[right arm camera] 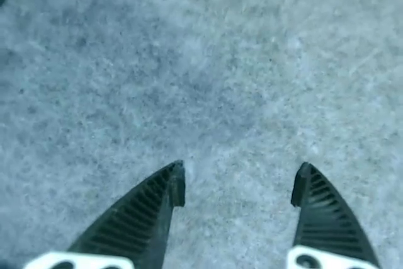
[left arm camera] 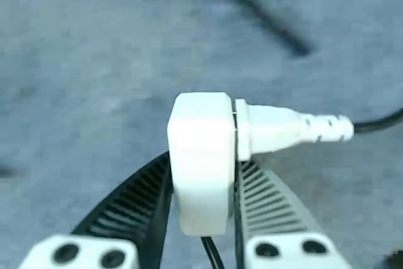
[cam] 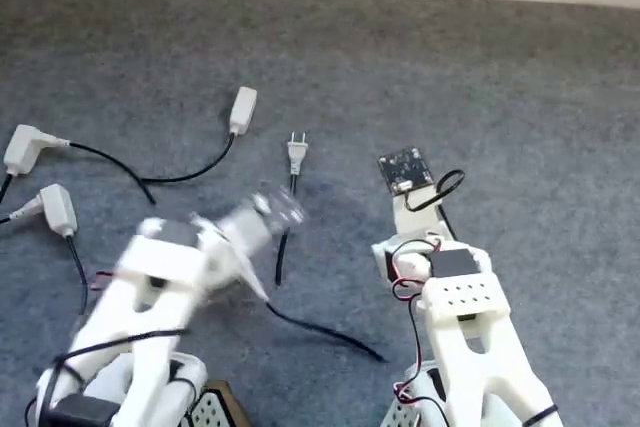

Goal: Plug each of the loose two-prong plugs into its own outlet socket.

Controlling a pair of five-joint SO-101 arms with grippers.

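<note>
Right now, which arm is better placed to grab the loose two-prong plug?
Probably right: the right claw is open and empty over carpet; the left claw is shut on a white socket block.

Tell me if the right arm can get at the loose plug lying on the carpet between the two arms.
Probably yes. The right gripper is open and empty, and only bare carpet separates that arm from the plug, though the left arm is close beside it.
</note>
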